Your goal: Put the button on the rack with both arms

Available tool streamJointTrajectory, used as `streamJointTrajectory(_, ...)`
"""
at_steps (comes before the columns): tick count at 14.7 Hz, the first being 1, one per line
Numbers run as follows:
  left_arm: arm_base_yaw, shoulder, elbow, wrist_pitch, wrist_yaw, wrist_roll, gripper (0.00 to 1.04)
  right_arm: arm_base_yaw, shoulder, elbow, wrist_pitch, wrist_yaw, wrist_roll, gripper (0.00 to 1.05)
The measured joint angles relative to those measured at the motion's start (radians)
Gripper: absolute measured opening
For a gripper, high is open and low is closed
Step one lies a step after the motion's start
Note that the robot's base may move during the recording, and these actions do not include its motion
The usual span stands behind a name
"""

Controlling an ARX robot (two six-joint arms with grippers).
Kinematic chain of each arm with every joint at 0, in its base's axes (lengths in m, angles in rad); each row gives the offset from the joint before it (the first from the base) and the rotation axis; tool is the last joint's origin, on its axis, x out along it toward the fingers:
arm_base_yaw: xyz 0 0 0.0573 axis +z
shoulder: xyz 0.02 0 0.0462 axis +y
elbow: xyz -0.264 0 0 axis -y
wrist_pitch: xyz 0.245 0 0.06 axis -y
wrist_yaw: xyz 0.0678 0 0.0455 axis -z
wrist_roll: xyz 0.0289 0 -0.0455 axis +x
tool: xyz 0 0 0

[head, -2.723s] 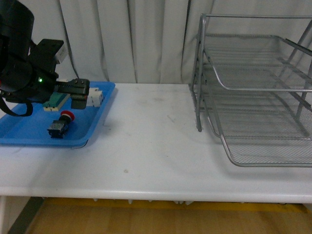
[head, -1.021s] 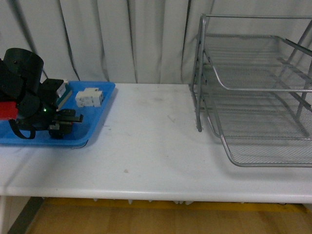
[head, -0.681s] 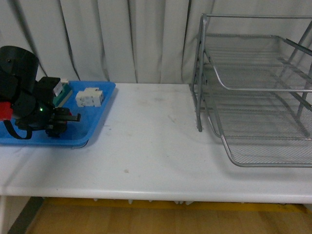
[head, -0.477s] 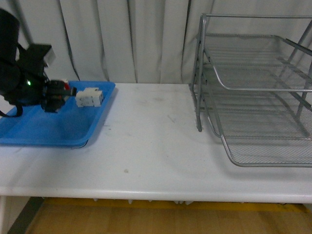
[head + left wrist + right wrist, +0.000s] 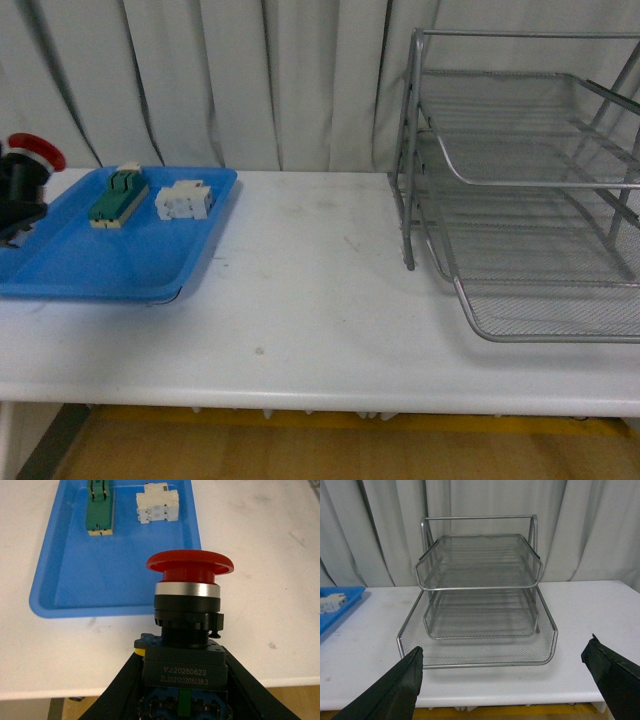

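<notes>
My left gripper is shut on the button, its black fingers clamped on the black-and-blue body, the red mushroom cap pointing away from the wrist. In the front view the button hangs at the far left edge, raised above the blue tray. The silver three-tier wire rack stands on the table at the right. In the right wrist view the rack faces my right gripper, which is open and empty, fingers wide apart, short of the rack's bottom shelf.
On the blue tray lie a green-topped beige block and a white block; both also show in the left wrist view, the green-topped block beside the white block. Grey curtains hang behind the white table.
My left gripper came down on the button in the tray, closed on it, then lifted it up and to the left, out to the frame's edge.
</notes>
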Motion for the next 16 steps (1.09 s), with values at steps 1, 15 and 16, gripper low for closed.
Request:
streamJointTrajectory(1,-0.005,-0.091,-0.062,-0.005,-0.007,-0.013,0.36,0.000,0.000,0.000,0.000,0.000,0.000,0.98)
streamJointTrajectory(15,-0.090,-0.171,-0.190,0.063,-0.029,-0.096,0.36,0.000,0.000,0.000,0.000,0.000,0.000,0.98)
streamJointTrajectory(16,-0.100,-0.169,-0.192,0.066,-0.028,-0.097,0.36,0.000,0.000,0.000,0.000,0.000,0.000,0.98)
